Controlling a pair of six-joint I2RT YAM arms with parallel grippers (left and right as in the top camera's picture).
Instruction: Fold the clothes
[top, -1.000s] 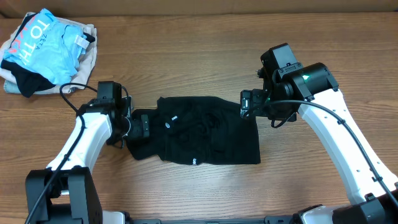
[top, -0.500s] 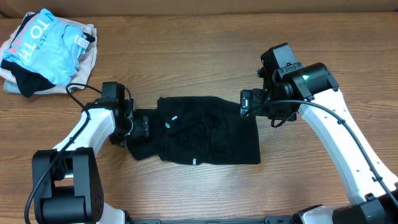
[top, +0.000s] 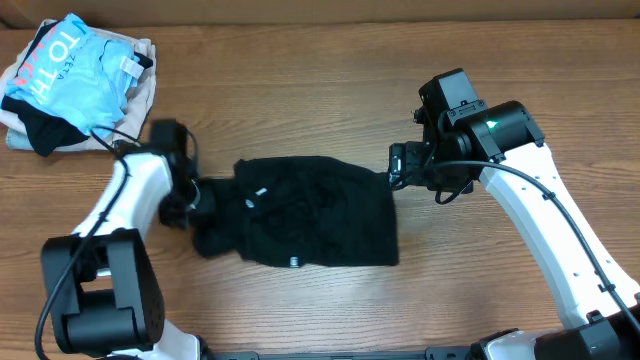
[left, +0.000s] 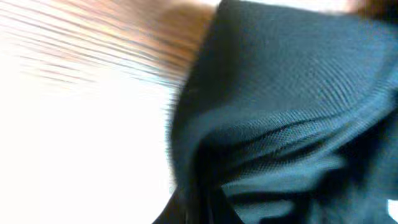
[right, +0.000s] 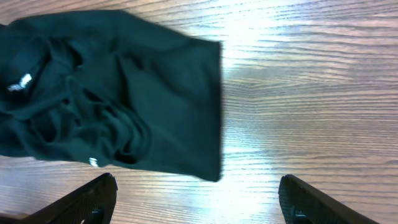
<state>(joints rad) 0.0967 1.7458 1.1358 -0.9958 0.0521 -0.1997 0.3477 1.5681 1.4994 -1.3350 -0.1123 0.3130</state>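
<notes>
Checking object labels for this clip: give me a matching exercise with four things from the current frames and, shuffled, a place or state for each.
Things:
1. black shirt
2. light blue garment
3. left end effector
4. right end effector

Places or states:
A. top-left corner of the overhead view
B. open, by the shirt's right edge
C. crumpled, mid-table
D. motion-blurred, at the shirt's left edge

Pairs: 1-C, 2-A, 3-D, 4-B
</notes>
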